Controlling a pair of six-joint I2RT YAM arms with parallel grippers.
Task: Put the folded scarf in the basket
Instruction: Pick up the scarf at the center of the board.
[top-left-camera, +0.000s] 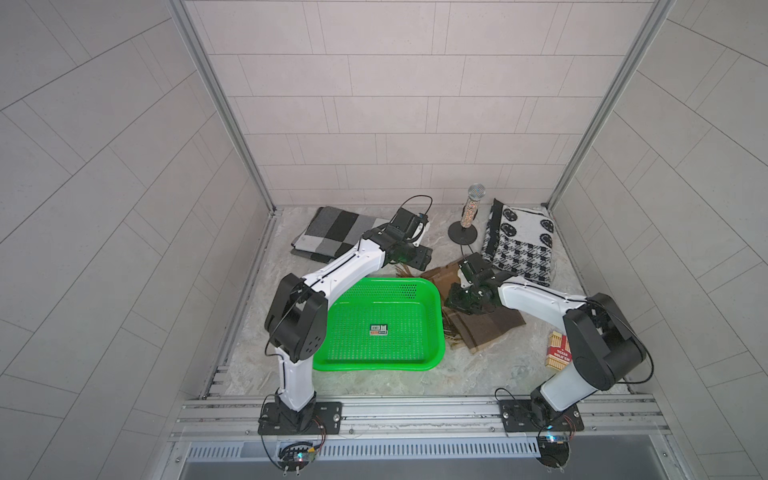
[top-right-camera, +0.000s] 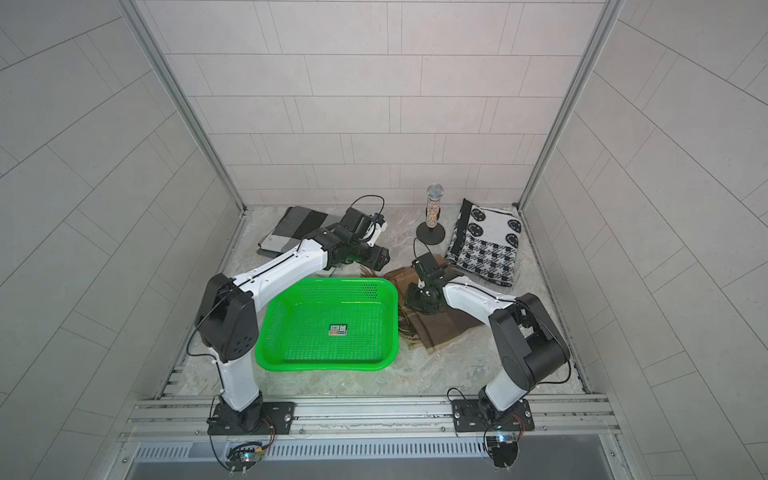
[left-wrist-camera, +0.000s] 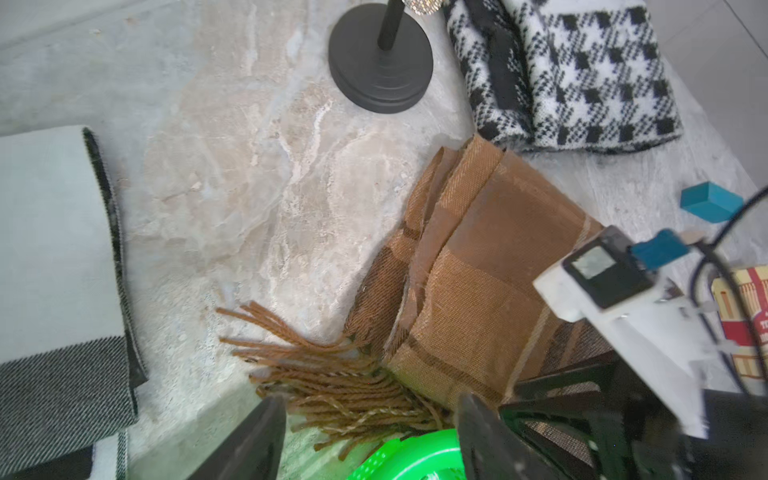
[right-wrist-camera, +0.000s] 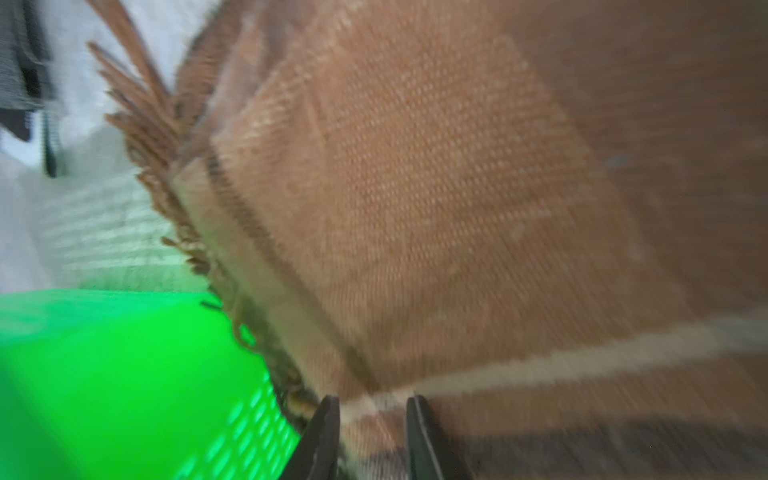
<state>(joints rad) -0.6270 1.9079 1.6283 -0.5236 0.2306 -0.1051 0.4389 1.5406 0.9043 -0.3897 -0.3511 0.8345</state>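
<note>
right gripper (right-wrist-camera: 372, 401): partly open over folded brown woven scarf (right-wrist-camera: 415, 208)
left gripper (left-wrist-camera: 372, 399): open
green plastic basket (top-left-camera: 382, 289): beside it, you lift over next

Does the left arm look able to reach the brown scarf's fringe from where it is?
Probably yes. The left gripper hangs open over the fringe of the brown scarf, with nothing between them. The green basket rim lies close beside, and the right gripper is over the scarf farther along.

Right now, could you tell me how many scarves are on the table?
3: a grey checked scarf at the back left, a black-and-white scarf at the back right, a brown scarf right of the basket.
</note>
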